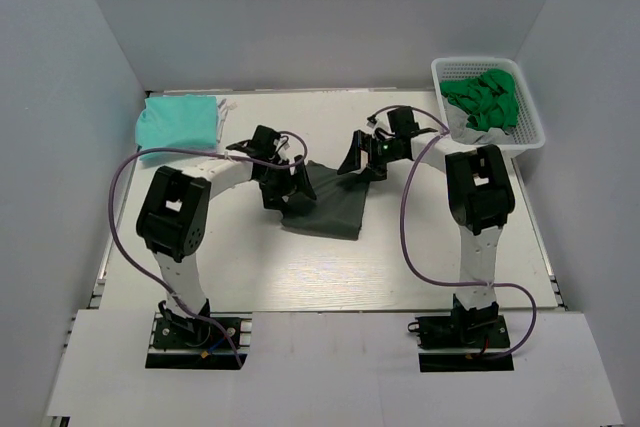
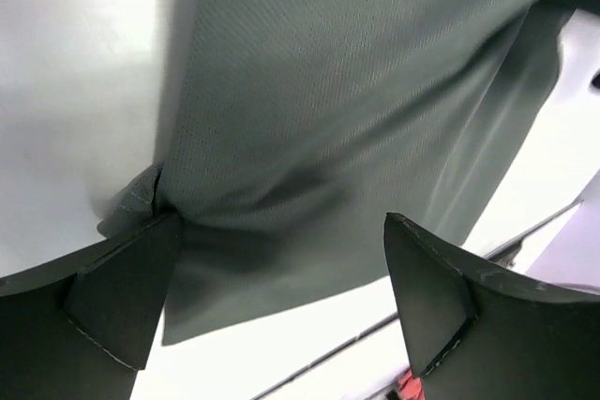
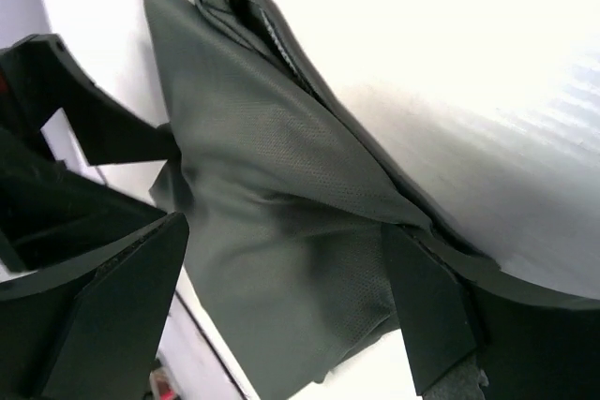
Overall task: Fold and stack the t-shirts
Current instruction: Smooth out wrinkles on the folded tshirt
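Both grippers are wide open with nothing clamped.

The dark grey-green t-shirt [image 1: 328,209] lies partly folded on the table [image 1: 300,277], right under both sets of fingers. In the left wrist view the left gripper [image 2: 281,231] straddles it: cloth fills the gap between the fingers, and a bunched hem corner touches one fingertip. In the right wrist view the right gripper [image 3: 281,231] straddles the other end, with a layered fold edge running from just beside one finger out beyond the tips.

The mint-teal t-shirt [image 1: 180,119] is already folded and sits well apart from the left fingers, beyond them and out to the side. The bright green t-shirt [image 1: 485,99] is bunched in the basket [image 1: 532,132], beyond the right fingers and not touched.

Handling, as I judge it:
- The fine knit is light, limp and has no stiffness. It will sag from any pinch point and won't hold a shape.
- It isn't fragile, so a firm squeeze is fine.
- Layers likely slide over each other and over the smooth table. A shallow pinch risks lifting only the top layer.

Where to grab: at the edges, not mid-panel.
- Left: close on the bunched hem corner at the fingertip.
- Right: close across the stacked fold edge beside its finger, taking all layers.
- Keep the two holds level so the fold line stays straight.
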Robot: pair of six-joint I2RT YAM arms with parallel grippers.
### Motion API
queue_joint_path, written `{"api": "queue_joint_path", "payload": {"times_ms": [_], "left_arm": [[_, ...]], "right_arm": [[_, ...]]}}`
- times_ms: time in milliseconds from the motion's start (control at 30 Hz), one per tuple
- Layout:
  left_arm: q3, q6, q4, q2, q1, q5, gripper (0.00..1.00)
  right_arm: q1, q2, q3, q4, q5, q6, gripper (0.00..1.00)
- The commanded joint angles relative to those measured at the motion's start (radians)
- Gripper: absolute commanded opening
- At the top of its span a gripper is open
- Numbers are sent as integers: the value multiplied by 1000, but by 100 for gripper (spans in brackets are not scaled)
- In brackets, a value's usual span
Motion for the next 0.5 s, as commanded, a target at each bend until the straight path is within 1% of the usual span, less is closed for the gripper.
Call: {"api": "queue_joint_path", "payload": {"times_ms": [0, 67, 100, 167, 200, 233, 300, 333, 400, 433, 467], "left_arm": [[-55, -6, -31, -111, -25, -33, 100], [-44, -6, -40, -154, -36, -82, 100], [-27, -6, -63, -168, -36, -143, 100], [30, -6, -94, -177, -36, -211, 100], [57, 3, -144, -177, -36, -271, 100], [118, 3, -166, -177, -36, -294, 100], [175, 29, -207, -167, -36, -351, 100], [206, 30, -207, -156, -36, -351, 100], [215, 40, -185, -144, -36, -319, 100], [228, 40, -152, -124, -36, -302, 100], [238, 49, -138, -110, -36, -264, 100]], "right_arm": [[15, -52, 18, -108, 78, -125, 90], [27, -92, 22, -136, 80, -133, 90], [32, -104, 22, -152, 69, -141, 90], [41, -172, 6, -169, 86, -145, 90], [41, -189, 2, -176, 97, -147, 90], [42, -251, -7, -176, 104, -141, 90], [47, -305, -31, -182, 123, -138, 90], [49, -321, -40, -191, 124, -141, 90], [62, -380, -57, -212, 120, -138, 90], [70, -400, -122, -200, 111, -124, 90], [76, -458, -150, -168, 80, -113, 90]]}}
